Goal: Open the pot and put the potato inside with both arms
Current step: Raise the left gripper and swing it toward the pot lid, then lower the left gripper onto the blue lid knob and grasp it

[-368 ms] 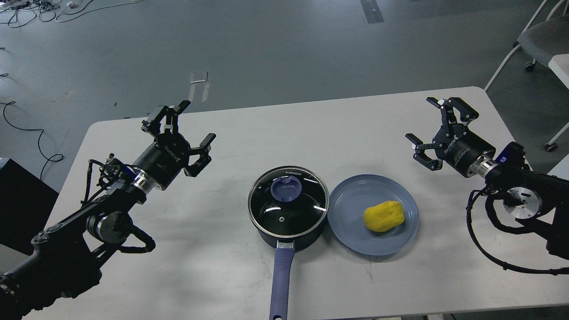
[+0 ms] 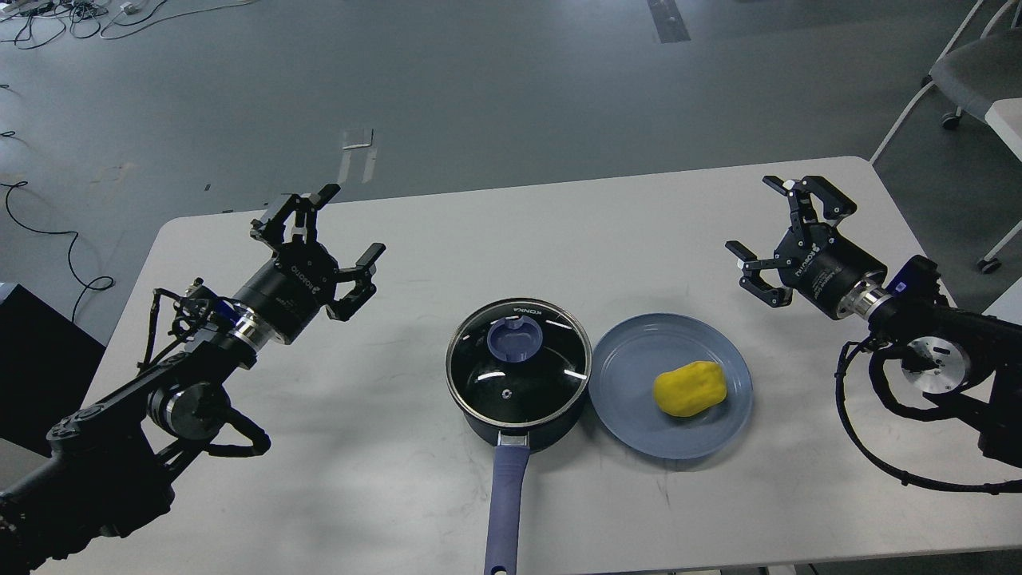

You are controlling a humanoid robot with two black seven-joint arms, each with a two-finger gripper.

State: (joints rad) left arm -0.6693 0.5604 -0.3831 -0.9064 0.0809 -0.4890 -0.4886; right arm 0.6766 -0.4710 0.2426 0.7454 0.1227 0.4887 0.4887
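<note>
Both grippers hang spread-fingered above a white table (image 2: 335, 415), neither one holding anything. Left gripper (image 2: 323, 231) is raised over the table's left side, its two fingers wide apart and pointing up and away; right gripper (image 2: 786, 220) mirrors it over the right side, fingers likewise parted.

Between them, near the front edge, the pot (image 2: 519, 419) stands upright with its glass lid (image 2: 517, 363) seated on the rim and the blue knob (image 2: 513, 338) toward the far side of the lid. The long blue-purple handle (image 2: 505, 503) runs straight toward the viewer and past the bottom of the frame. The pot is down and to the right of the left gripper, well apart from it, with bare tabletop in between.

Just beside the pot on its right, rim nearly touching the pot's wall, lies a flat blue-grey plate (image 2: 631, 359). The potato (image 2: 690, 388), bright yellow and lumpy, rests on the plate slightly right of its middle. It lies below and to the left of the right gripper, well apart from it, and much farther from the left gripper, with the lidded pot between the two.

Beyond the table is a grey floor (image 2: 511, 88) with loose cables (image 2: 48, 224) at the left, and part of a wheeled chair (image 2: 970, 72) shows at the upper right corner.
</note>
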